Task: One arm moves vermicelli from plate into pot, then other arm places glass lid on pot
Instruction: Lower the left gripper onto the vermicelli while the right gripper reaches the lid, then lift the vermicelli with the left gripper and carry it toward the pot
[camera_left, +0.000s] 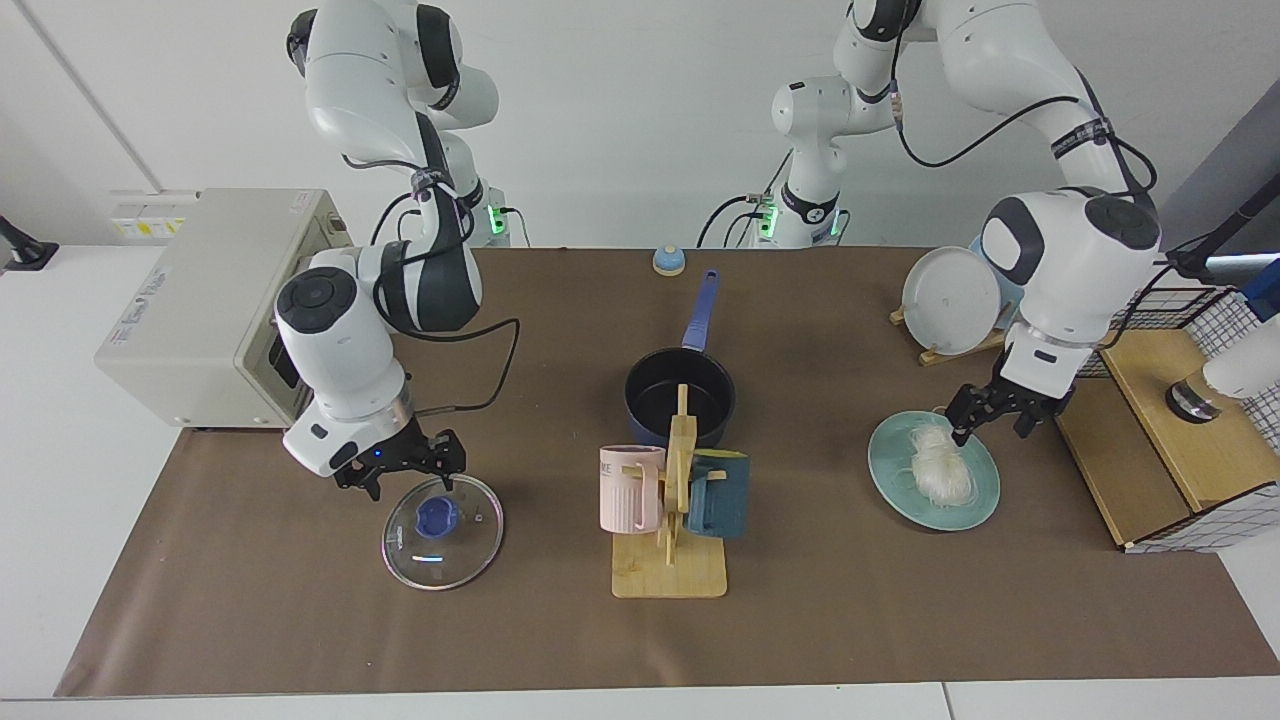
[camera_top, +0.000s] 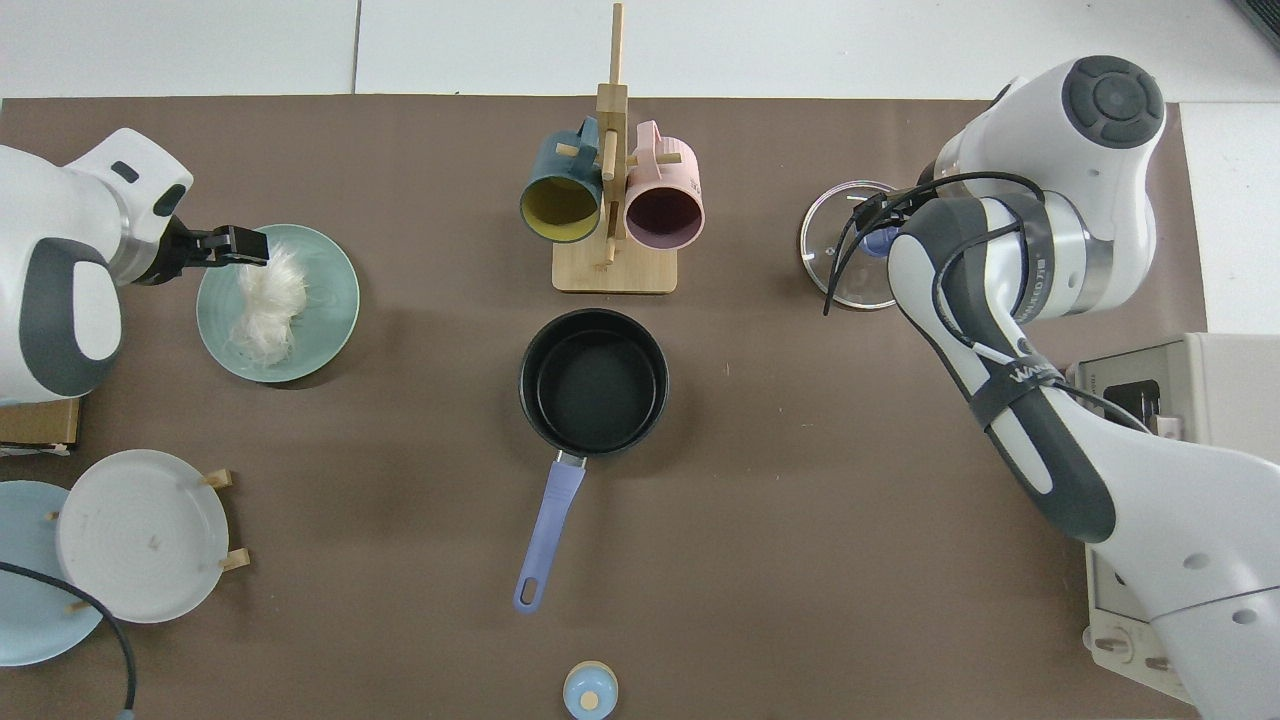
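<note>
Where the table edge lies nearest the facing camera, a wooden mug tree is seen with a pink mug and a dark teal mug hung on it. Beside it, the glass lid lies flat on the brown mat, and the right gripper is held low over its far edge with the fingers spread and nothing gripped. On the teal-green plate, a white tangle of vermicelli is heaped, and the left gripper is poised at the plate's far rim, fingers parted and empty.

Farther back, the pot stands with nothing visible in it, its long blue handle pointing toward the arm bases. A slip is judged likely if only a few strands are pinched: the bundle could trail, be dropped on the mat short of the pot, or drag the plate. The lid could also be fitted too early. At the rear, a pale grey plate is racked, and a toaster oven is seen.
</note>
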